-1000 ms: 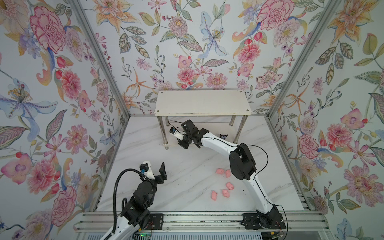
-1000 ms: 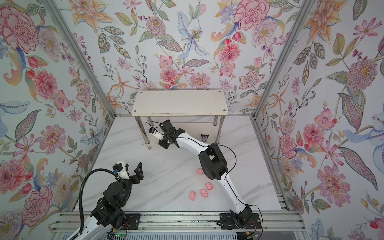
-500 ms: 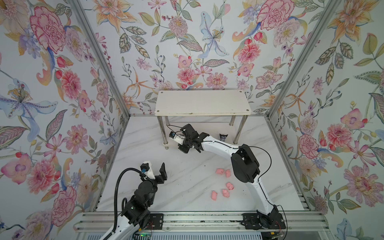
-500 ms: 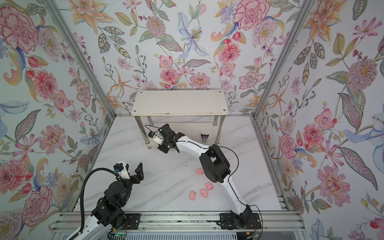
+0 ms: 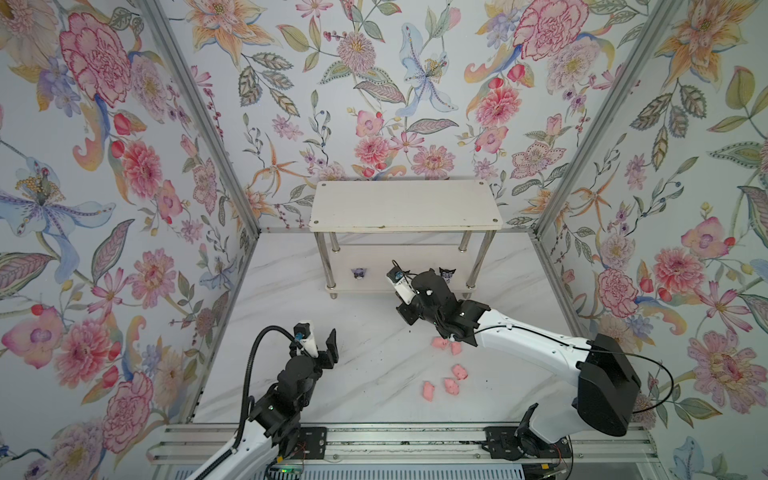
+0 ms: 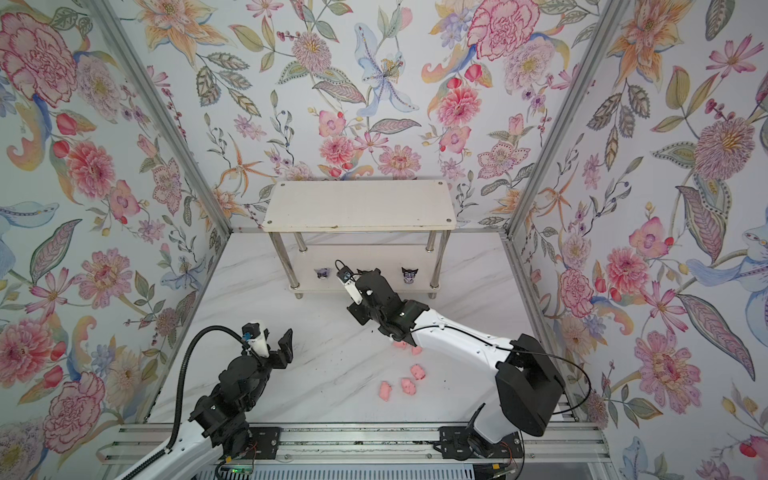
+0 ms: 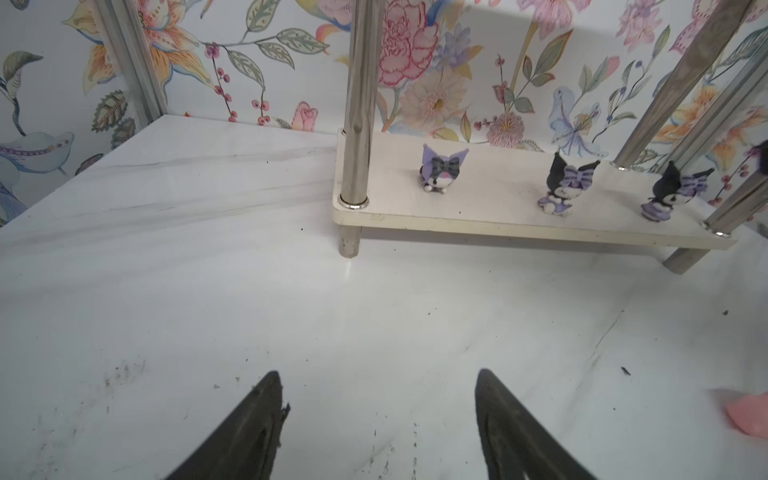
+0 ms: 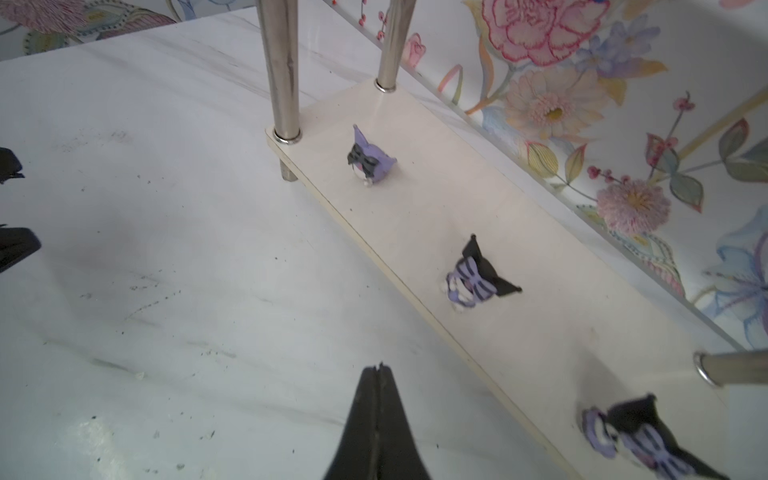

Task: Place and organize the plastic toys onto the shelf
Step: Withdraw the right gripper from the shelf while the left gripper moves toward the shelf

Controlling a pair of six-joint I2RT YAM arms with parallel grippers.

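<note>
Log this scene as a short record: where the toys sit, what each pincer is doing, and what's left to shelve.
shelf: two boards, no toys on the top one
lower board: three purple figurines, apart in a row
pink pigs: five, all on the table
left pincer: open, empty
right pincer: shut, empty, in front of the lower board
left to shelve: the five pigs

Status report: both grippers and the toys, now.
Left gripper open, empty; right gripper shut, empty. Three purple figurines on shelf's lower board. Five pink pigs on table. Right arm overhangs two pigs.
</note>
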